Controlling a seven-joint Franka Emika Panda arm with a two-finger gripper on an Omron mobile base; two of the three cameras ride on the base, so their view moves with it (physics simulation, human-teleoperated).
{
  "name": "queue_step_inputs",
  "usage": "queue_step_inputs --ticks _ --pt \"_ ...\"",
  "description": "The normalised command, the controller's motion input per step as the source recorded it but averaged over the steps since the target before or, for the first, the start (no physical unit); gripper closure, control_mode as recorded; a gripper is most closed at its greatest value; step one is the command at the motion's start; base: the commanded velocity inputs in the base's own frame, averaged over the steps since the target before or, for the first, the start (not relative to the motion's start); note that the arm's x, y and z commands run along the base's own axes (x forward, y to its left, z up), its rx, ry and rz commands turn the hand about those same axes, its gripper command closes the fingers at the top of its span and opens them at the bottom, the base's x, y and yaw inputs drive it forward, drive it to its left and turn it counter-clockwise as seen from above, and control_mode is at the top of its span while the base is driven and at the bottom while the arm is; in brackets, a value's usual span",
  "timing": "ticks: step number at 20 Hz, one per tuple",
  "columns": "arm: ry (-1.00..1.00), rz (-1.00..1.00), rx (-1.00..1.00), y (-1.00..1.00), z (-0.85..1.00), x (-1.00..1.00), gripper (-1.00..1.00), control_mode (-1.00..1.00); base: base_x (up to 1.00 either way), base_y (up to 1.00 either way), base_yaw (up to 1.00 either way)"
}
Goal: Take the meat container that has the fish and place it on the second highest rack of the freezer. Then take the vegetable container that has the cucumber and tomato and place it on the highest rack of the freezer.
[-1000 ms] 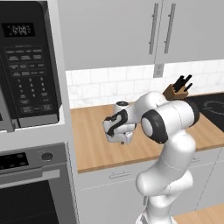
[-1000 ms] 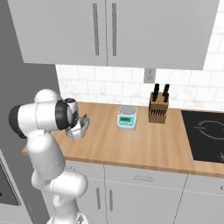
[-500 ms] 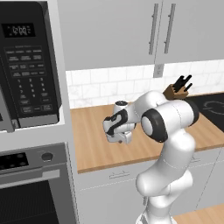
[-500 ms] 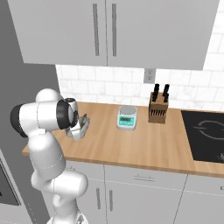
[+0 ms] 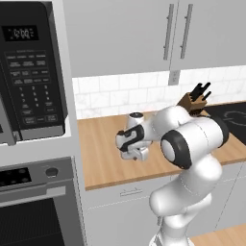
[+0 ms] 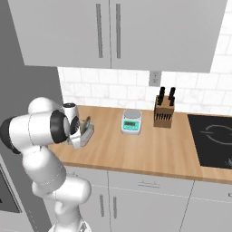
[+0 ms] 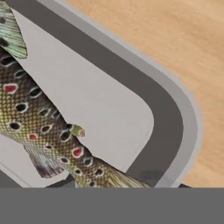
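The meat container (image 7: 175,113) is a shallow grey tray lying on the wooden counter, seen very close in the hand view. The fish (image 7: 39,118), speckled olive-tan, lies slantwise across it. My gripper (image 7: 124,186) is right down at the tray's near rim, with just the tips of its fingers showing, so the jaw gap is hard to read. From the right base view the gripper (image 6: 81,136) hangs low at the counter's left end against the meat container (image 6: 89,131). In the left base view the gripper (image 5: 137,153) points down at the counter. The vegetable container and the freezer are out of view.
A small kitchen scale (image 6: 131,122), a knife block (image 6: 164,113) and a black cooktop (image 6: 213,140) stand further right on the counter. A microwave (image 5: 29,72) above an oven (image 5: 33,202) closes off the left side. Wall cupboards (image 6: 108,31) hang overhead.
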Motion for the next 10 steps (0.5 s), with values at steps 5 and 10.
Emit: queue_step_inputs --ticks 5,10 --pt "-0.07 0.00 0.00 -0.38 0.65 -0.56 1.00 -1.00 0.00 0.00 0.00" --pt "-0.01 0.05 0.05 -0.40 1.00 -0.61 1.00 -1.00 0.00 0.00 0.00"
